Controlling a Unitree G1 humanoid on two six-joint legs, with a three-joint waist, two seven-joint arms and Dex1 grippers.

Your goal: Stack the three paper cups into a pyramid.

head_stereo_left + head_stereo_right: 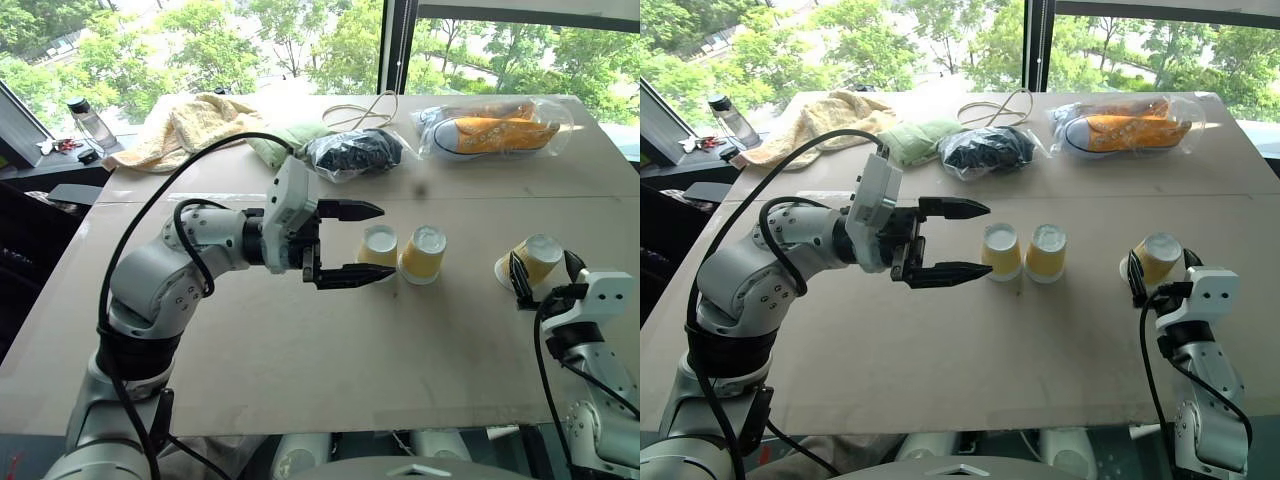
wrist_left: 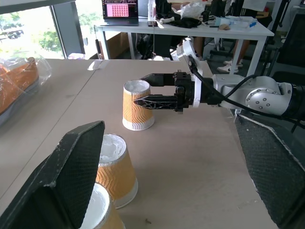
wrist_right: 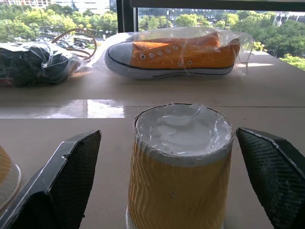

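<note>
Two paper cups (image 1: 378, 250) (image 1: 424, 253) stand upside down, side by side, at the middle of the cardboard-covered table (image 1: 300, 350). My left gripper (image 1: 388, 240) points sideways toward them and is open, its fingertips level with the nearer cup and nothing gripped. The third paper cup (image 1: 535, 258) stands upside down, apart at the right. My right gripper (image 1: 545, 272) is open around it, one finger (image 3: 57, 186) on each side with a gap to the cup (image 3: 180, 167). The left wrist view shows that cup (image 2: 137, 112) between the right gripper's fingers. No cup rests on another.
Along the far side of the table lie an orange sneaker in a clear bag (image 1: 495, 130), a dark bagged bundle (image 1: 355, 152), a green cloth (image 1: 285, 140), a yellow towel (image 1: 190, 125) and a looped cable (image 1: 365, 110). A bottle (image 1: 90, 122) stands far left.
</note>
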